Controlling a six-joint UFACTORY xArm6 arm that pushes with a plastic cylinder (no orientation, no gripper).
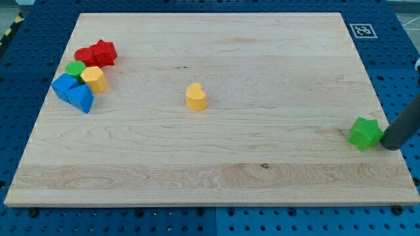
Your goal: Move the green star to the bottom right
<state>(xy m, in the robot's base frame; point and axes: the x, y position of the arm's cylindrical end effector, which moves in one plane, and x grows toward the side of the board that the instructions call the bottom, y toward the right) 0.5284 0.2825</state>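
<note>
Well, the rod comes in from the view's right edge and most of it is cut off there, so only its dark lower stretch shows. My tip (pixel 391 145) sits down near the desk's right edge, toward the bottom right corner. There are no jaws on this arm, just the plain rod, so nothing spreads or pinches.

The green star (pixel 365 133) lies just to the left of my tip, so close that I can't tell whether the two are touching. It rests on the wooden desk (pixel 262 78), near the right edge and a bit above the bottom right corner.

Over by the desk's left edge, toward the top left corner, a cluster is packed tight and hard to sort out. Two red blocks (pixel 96 54) press together at the top, their shapes blurring into each other. Below them a small green block (pixel 75 69) is partly hidden by a yellow block (pixel 95 78) beside it. Two blue blocks (pixel 73 92) sit at the bottom of the cluster, touching one another; their exact shapes are unclear.

Alone near the desk's middle stands a yellow heart-like block (pixel 195 96), well apart from everything else.
</note>
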